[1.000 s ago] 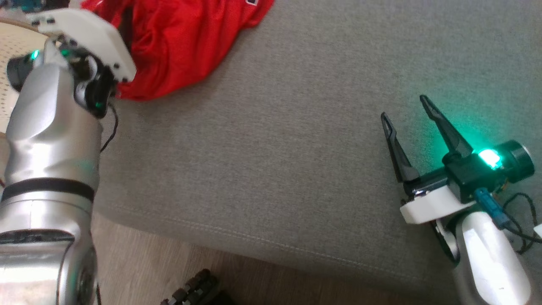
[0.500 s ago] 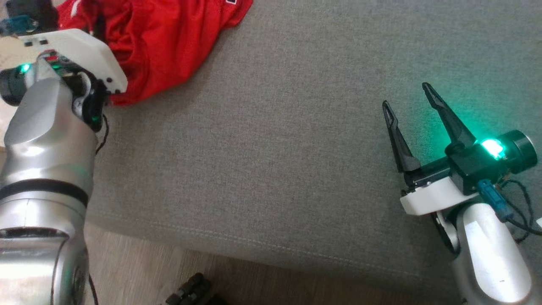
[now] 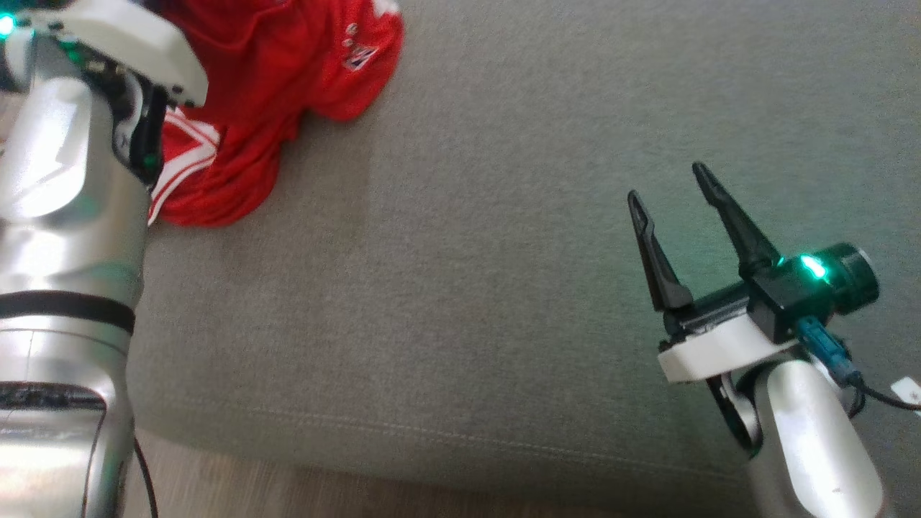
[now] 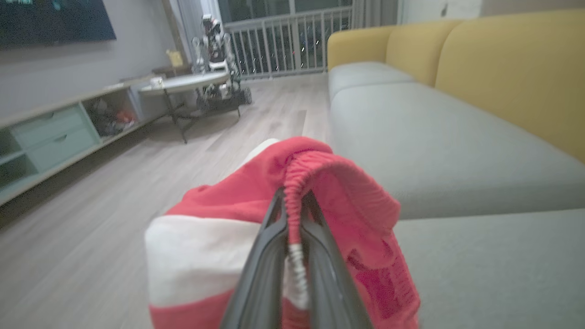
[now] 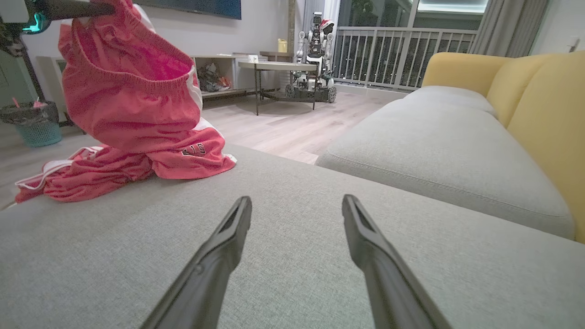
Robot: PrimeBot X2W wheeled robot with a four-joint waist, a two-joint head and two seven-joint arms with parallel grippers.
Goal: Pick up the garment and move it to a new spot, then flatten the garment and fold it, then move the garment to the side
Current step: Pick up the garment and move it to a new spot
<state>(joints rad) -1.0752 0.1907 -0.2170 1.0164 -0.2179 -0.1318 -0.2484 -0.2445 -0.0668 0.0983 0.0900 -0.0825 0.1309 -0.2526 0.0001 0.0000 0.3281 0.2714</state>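
left gripper (image 4: 292,197) was clamped on the shorts (image 3: 237,180) waistband. Legs sagged on the cushion (image 3: 460,302) far-left corner, top cut off in head view. right gripper (image 3: 665,185) was spread wide, empty.

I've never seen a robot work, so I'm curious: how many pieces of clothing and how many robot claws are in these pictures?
Clothing: 1, the red garment
Claws: 2, the left gripper and the right gripper
Total: 3
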